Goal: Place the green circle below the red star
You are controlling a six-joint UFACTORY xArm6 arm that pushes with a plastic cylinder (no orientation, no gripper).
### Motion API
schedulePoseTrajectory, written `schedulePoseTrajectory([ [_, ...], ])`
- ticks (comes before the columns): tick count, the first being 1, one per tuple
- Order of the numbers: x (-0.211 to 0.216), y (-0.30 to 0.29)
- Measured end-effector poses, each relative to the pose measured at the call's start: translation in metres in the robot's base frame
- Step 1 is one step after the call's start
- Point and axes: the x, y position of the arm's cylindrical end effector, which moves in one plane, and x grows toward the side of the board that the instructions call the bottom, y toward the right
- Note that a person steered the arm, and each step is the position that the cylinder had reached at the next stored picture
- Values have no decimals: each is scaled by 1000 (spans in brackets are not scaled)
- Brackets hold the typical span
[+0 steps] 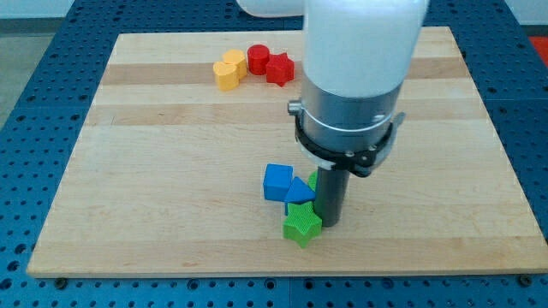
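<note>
The red star (pixel 279 68) lies near the view's top, left of centre, touching a red round block (pixel 259 59). A sliver of a green block (pixel 313 180), probably the green circle, shows at the rod's left edge; the rod hides the rest of it. My tip (pixel 330 225) rests on the board low in the view, right of a green star (pixel 301 224) and close to it. A blue square block (pixel 277 181) and a second blue block (pixel 300 192) sit just left of the rod, above the green star.
Two yellow blocks (pixel 229 70) sit left of the red round block. The wooden board (pixel 154 188) lies on a blue perforated table (pixel 34 103). The arm's large white and grey body (pixel 355 94) hides the board behind it.
</note>
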Motion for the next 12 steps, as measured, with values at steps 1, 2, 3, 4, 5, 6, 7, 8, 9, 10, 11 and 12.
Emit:
schedulePoseTrajectory([
  [1, -10, -15],
  [2, -22, -11],
  [3, -24, 28],
  [4, -36, 61],
  [5, -68, 53],
  [6, -84, 34],
  [7, -56, 55],
  [8, -25, 47],
  [9, -46, 15],
  [10, -75, -15],
  [11, -104, -41],
  [12, -125, -65],
])
